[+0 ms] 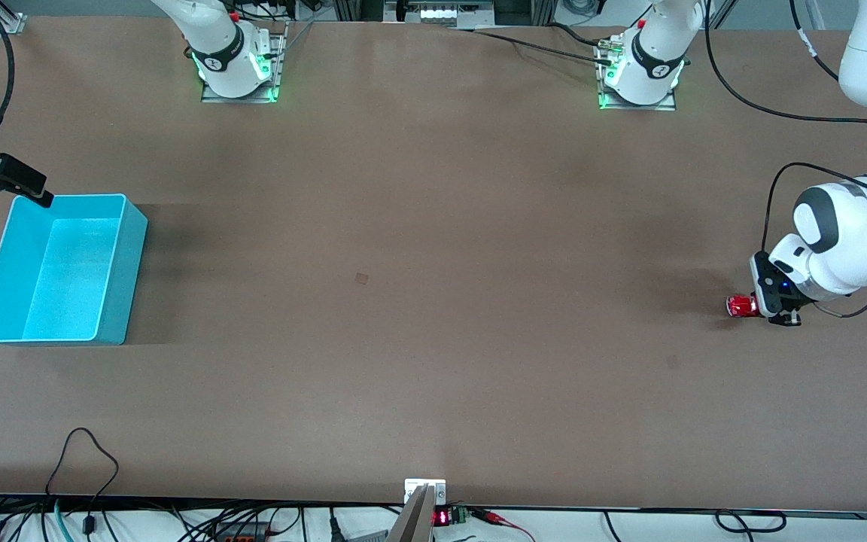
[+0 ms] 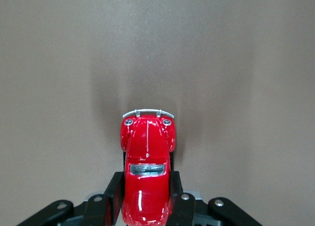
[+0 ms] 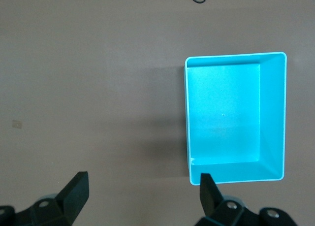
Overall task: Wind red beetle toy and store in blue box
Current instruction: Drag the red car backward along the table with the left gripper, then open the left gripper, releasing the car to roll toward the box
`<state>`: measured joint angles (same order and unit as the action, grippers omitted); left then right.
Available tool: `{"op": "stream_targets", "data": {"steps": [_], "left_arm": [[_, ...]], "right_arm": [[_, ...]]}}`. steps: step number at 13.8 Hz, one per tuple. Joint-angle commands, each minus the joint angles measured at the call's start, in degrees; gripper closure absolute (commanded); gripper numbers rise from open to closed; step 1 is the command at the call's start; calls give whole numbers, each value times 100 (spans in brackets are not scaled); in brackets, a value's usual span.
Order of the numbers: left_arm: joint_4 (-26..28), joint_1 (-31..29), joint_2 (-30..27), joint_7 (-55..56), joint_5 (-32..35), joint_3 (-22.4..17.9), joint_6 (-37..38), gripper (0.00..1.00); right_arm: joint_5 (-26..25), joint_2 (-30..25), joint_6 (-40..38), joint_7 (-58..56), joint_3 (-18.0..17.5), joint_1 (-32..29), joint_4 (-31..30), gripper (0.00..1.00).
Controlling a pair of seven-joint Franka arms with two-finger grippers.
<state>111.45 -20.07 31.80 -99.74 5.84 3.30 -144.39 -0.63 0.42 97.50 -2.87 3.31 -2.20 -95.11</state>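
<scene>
The red beetle toy is at the left arm's end of the table, at table level. My left gripper is shut on it. In the left wrist view the toy sits between the black fingers, its silvery bumper pointing away from the wrist. The blue box stands empty at the right arm's end of the table. My right gripper hangs open and empty over the table just by the box's farther corner. In the right wrist view the box lies past the open fingers.
A small dark mark lies on the brown table between toy and box. Cables and a small device run along the table edge nearest the camera. The arm bases stand at the farther edge.
</scene>
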Motion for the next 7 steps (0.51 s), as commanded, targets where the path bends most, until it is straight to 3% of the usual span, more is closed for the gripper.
{"op": "stream_targets", "data": {"steps": [1,2,3,7], "left_arm": [[-150,-84,283,-151,75,22,16,68],[-141,-84,275,-160,66,30,16,43],[-150,-111,248,-178,75,48,16,0],[-150,-155,29,-213,-13,127,130,0]], "right_arm": [[2,11,-12,-30,-6,-17,54,0],[2,11,-11,-30,-6,-26,54,0],[2,11,-20,-30,-6,-26,54,0],[2,11,-20,-30,-6,-26,54,0]]}}
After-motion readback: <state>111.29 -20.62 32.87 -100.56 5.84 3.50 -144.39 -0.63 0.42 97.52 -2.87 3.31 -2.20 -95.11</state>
